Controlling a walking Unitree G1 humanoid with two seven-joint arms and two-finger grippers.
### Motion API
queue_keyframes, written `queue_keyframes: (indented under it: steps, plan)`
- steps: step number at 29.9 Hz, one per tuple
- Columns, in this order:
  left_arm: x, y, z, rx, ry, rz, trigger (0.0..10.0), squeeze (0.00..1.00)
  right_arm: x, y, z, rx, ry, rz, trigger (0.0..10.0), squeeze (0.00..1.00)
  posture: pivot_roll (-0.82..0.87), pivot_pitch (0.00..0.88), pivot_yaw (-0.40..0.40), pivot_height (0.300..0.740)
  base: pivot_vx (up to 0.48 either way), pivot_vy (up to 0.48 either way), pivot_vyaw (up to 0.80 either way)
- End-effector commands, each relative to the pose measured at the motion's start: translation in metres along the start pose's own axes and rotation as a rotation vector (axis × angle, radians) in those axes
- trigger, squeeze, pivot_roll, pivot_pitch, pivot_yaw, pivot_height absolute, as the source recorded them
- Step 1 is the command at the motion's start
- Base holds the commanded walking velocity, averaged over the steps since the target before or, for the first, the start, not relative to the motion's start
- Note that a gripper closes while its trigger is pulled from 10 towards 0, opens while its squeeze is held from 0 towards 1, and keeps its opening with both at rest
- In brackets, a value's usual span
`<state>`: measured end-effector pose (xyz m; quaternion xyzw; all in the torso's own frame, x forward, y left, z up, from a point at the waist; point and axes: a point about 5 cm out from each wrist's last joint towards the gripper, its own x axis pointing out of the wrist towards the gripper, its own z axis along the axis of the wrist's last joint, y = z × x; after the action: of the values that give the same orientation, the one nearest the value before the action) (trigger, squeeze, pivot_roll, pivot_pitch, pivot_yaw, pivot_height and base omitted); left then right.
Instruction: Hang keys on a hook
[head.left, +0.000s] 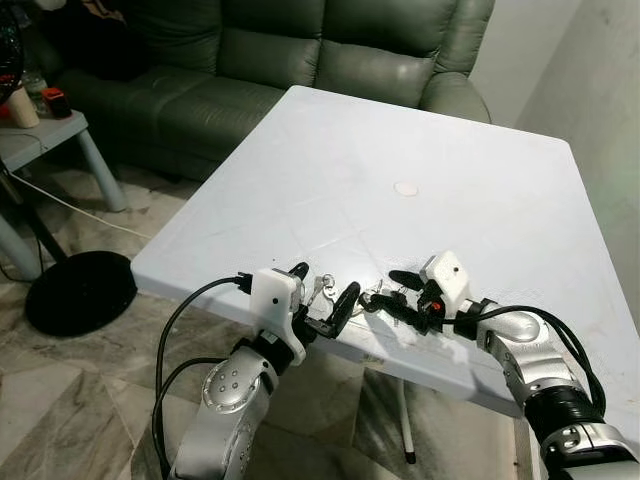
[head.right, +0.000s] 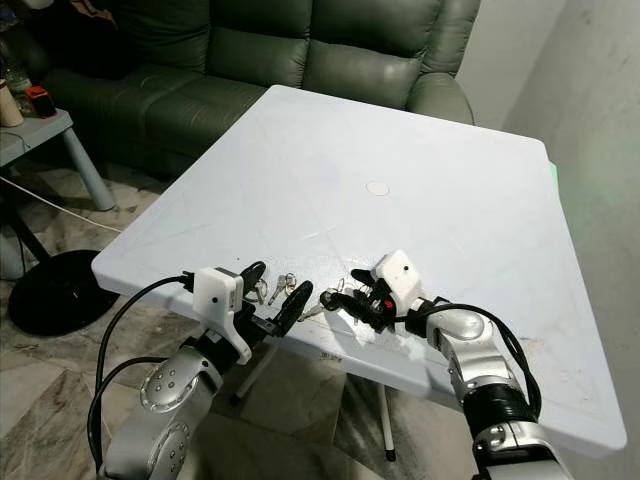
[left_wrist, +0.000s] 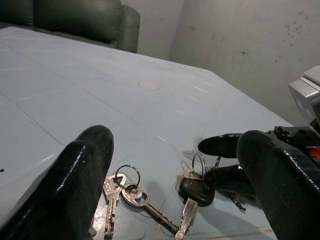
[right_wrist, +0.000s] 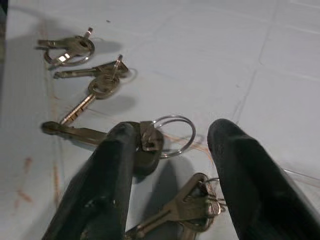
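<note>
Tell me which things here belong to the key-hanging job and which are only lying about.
Job:
black-headed key bunch
plain key bunch
left gripper, open
right gripper, open

Lying about:
white table
green sofa
side table
black round base

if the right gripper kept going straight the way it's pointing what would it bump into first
Probably the black-headed key on its silver ring, lying on the white plastic table between the right gripper's open fingers; depth is uncertain.

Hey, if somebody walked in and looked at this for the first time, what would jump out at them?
Probably the two robot grippers, left gripper and right gripper, both open, meeting at the near edge of the pale blue plastic table. Between them lie loose silver keys on rings, one black-headed key among them. Behind the table stands a dark green leather sofa.
</note>
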<state>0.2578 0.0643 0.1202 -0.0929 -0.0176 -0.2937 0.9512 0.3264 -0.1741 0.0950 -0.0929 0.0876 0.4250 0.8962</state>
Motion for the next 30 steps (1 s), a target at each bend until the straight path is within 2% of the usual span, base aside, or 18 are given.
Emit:
queue_keyframes:
  steps: [1,4,8,13,15,19,20,21,22,23,24,26,27,28,29,30]
  plan:
    - [0.004,-0.006,0.006,-0.009,-0.022,-0.018,10.0,0.0,-0.004,-0.003,-0.001,0.011,-0.006,-0.007,0.0,0.0,0.06,0.08,-0.094,0.74,0.0,0.0,0.0]
    - [0.005,-0.006,0.006,-0.008,-0.022,-0.018,10.0,0.0,-0.003,-0.003,-0.001,-0.001,-0.007,-0.003,0.0,0.0,0.06,0.079,-0.094,0.74,0.0,0.0,0.0]
    - [0.004,-0.006,0.005,-0.008,-0.021,-0.017,10.0,0.0,-0.001,0.001,-0.001,0.028,-0.025,0.033,0.0,0.0,0.06,0.079,-0.094,0.74,0.0,0.0,0.0]
    - [0.004,-0.005,0.005,-0.009,-0.02,-0.015,10.0,0.0,0.003,0.002,-0.001,0.05,-0.027,0.009,0.2,0.0,0.06,0.077,-0.096,0.74,0.0,0.0,0.0]
    - [0.004,-0.006,0.005,-0.01,-0.021,-0.015,10.0,0.0,0.005,0.006,-0.001,0.069,-0.044,0.035,0.0,0.0,0.06,0.076,-0.097,0.74,0.0,0.0,0.0]
    - [0.005,-0.006,0.004,-0.013,-0.022,-0.014,10.0,0.0,0.007,0.007,-0.003,0.073,-0.03,0.009,0.0,0.0,0.06,0.074,-0.098,0.74,0.0,0.0,0.0]
    - [0.005,-0.006,0.004,-0.013,-0.022,-0.014,10.0,0.0,0.008,0.008,-0.003,0.075,-0.027,-0.002,1.9,0.0,0.06,0.073,-0.099,0.74,0.0,0.0,0.0]
    - [0.005,-0.006,0.004,-0.014,-0.023,-0.014,10.0,0.0,0.008,0.009,-0.002,0.077,-0.035,0.003,0.0,0.0,0.06,0.072,-0.099,0.74,0.0,0.0,0.0]
    - [0.005,-0.006,0.004,-0.014,-0.023,-0.014,10.0,0.0,0.008,0.009,-0.002,0.077,-0.035,0.003,0.0,0.0,0.06,0.072,-0.099,0.74,0.0,0.0,0.0]
    - [0.005,-0.006,0.004,-0.015,-0.023,-0.015,10.0,0.0,0.008,0.009,-0.002,0.081,-0.035,-0.005,0.1,0.0,0.06,0.071,-0.099,0.74,0.0,0.0,0.0]
    - [0.005,-0.007,0.004,-0.015,-0.023,-0.015,10.0,0.0,0.009,0.009,-0.002,0.083,-0.034,-0.013,2.0,0.0,0.06,0.072,-0.099,0.74,0.0,0.0,0.0]
    - [0.005,-0.007,0.004,-0.016,-0.024,-0.017,10.0,0.0,0.01,0.008,-0.001,0.089,-0.034,-0.025,2.7,0.0,0.06,0.068,-0.1,0.74,0.0,0.0,0.0]
    - [0.005,-0.008,0.004,-0.018,-0.024,-0.017,10.0,0.0,0.01,0.009,-0.001,0.091,-0.037,-0.028,2.0,0.0,0.06,0.068,-0.101,0.74,0.0,0.0,0.0]
    - [0.005,-0.008,0.004,-0.019,-0.024,-0.018,10.0,0.0,0.01,0.009,-0.001,0.092,-0.039,-0.031,2.0,0.0,0.06,0.068,-0.101,0.74,0.0,0.0,0.0]
    - [0.006,-0.008,0.004,-0.02,-0.023,-0.018,10.0,0.0,0.011,0.009,0.0,0.085,-0.041,-0.039,0.9,0.0,0.06,0.066,-0.1,0.74,0.0,0.0,0.0]
    - [0.006,-0.009,0.004,-0.021,-0.023,-0.019,10.0,0.0,0.012,0.008,0.0,0.073,-0.03,-0.06,1.8,0.0,0.06,0.066,-0.1,0.74,0.0,0.0,0.0]
